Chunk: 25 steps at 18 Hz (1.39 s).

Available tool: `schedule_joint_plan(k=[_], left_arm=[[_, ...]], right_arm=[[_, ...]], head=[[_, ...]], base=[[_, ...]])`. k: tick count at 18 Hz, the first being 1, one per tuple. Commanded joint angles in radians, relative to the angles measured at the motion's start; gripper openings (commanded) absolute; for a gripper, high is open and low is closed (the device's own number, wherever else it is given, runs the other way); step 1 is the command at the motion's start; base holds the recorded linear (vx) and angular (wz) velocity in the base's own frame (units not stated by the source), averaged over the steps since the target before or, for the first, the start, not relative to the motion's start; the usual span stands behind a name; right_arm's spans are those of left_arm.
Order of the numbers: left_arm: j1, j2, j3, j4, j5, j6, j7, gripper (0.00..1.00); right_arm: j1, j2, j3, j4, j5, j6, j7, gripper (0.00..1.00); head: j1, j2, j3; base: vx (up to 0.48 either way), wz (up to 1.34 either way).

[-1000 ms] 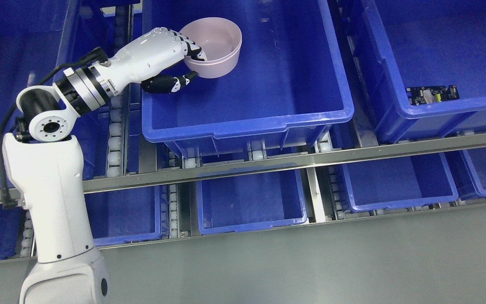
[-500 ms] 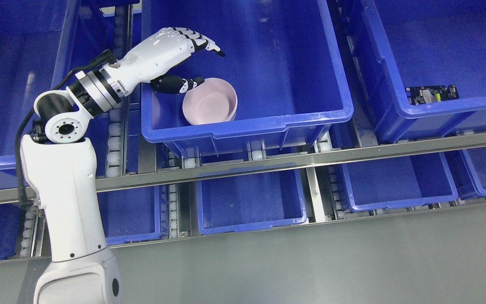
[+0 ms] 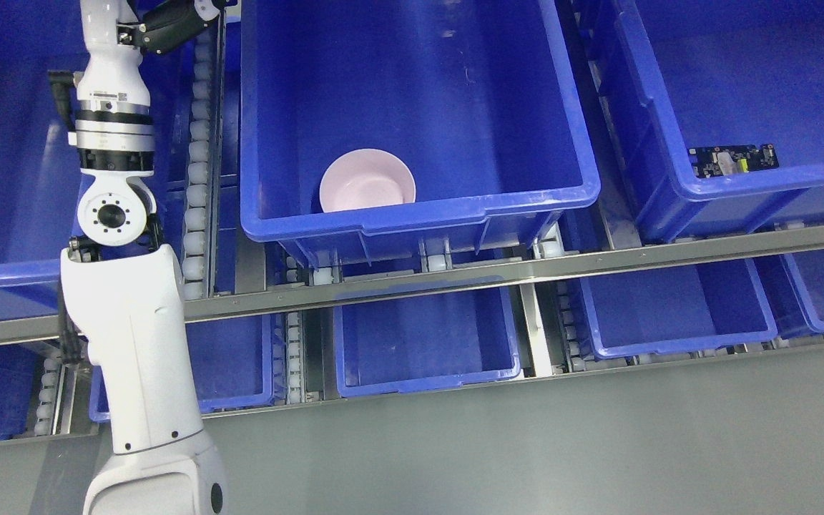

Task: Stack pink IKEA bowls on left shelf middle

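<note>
- Head view: the bowl [image 3: 367, 181] now sits upright and alone in the middle bin [image 3: 412, 214], at its 7 o'clock corner, after dropping from the grasp a second ago.
- Left arm [image 3: 115, 143] has swung up toward 11 o'clock; the hand is mostly cut off, so its fingers cannot be told.
- Right arm is unseen.
- Judgement: one bowl placed; stacking needs another.

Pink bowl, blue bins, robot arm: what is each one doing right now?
Pink bowl: upright, nothing in it, in the middle bin by the front wall.
Middle bin: holds only the bowl.
Right bin: holds a small circuit board, lying flat.
Left arm: raised, hand mostly out of view, touching nothing.
</note>
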Motion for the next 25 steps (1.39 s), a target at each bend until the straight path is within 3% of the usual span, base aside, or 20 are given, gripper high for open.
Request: schedule_joint_plan(k=[1,4,7,25], left_arm=[[0.163,-0.012,-0.037,-0.165,0.161,0.072,0.030,1.00],[0.318,-0.012,-0.068,-0.258,0.163,0.063,0.030,1.00],[0.417,-0.012,-0.111,-0.266,0.161,0.011,0.033,1.00],[0.481,-0.012,-0.085,-0.283,0.161,0.023,0.024,1.00]], right_arm=[[0.000,-0.017,0.000,0.000,0.000,-0.001,0.000,1.00],[0.000,-0.017,0.000,0.000,0.000,-0.001,0.000,1.00],[0.000,-0.017,0.000,0.000,0.000,-0.001,0.000,1.00],[0.000,-0.017,0.000,0.000,0.000,-0.001,0.000,1.00]], head=[[0.0000,0.000,0.000],[0.0000,0.000,0.000],[0.0000,0.000,0.000],[0.0000,0.000,0.000]], base=[[0.000,0.00],[0.000,0.00],[0.000,0.00],[-0.002,0.00]])
